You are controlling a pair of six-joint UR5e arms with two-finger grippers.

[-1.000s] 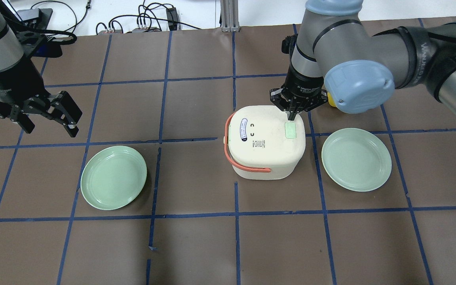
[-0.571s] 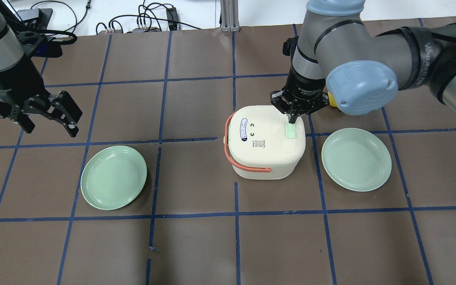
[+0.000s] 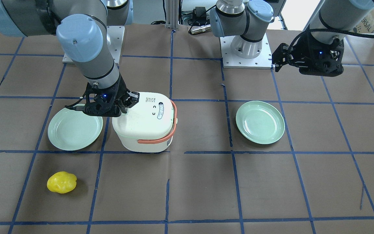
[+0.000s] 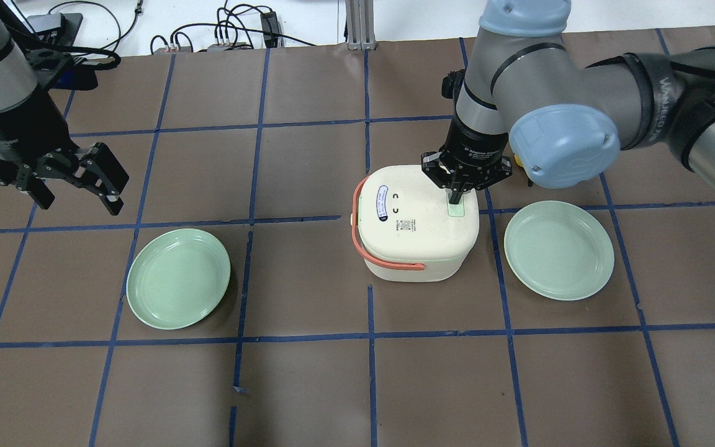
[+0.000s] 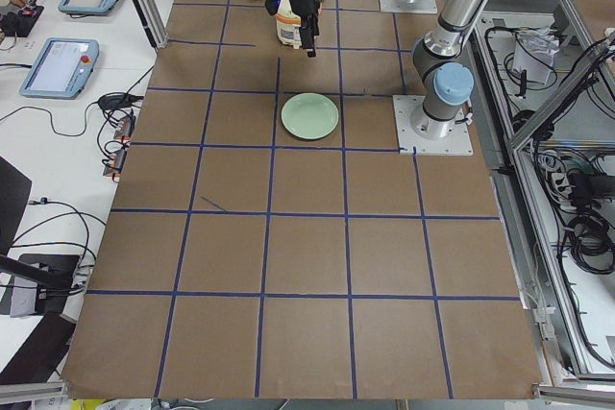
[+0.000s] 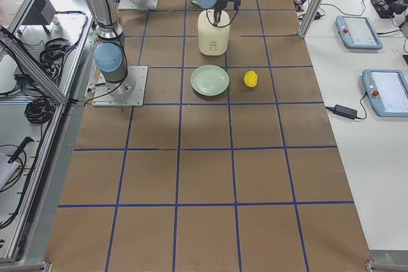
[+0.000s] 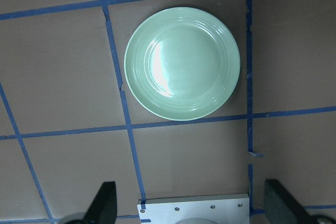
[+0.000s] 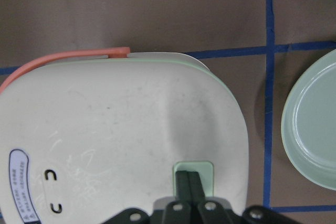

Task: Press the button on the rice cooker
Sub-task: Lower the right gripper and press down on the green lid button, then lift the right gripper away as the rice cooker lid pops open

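The green button [image 8: 193, 166] is on the lid of the white rice cooker [image 4: 413, 230], which stands mid-table with a plate [image 4: 559, 249] just beside it and a second plate [image 4: 177, 278] farther off. The right gripper [image 4: 455, 200], fingers pressed together and holding nothing, has its tips on the button. The left gripper [image 4: 77, 197] hangs spread wide and empty, well apart

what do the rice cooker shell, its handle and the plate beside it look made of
Rice cooker: likely moulded plastic, cream, matte with faint scuffs on the lid.
Handle: probably soft plastic or silicone, coral, thin band, no shine.
Plate: pale green, glossy highlights and ridged rim; melamine or glazed ceramic, cannot tell which.
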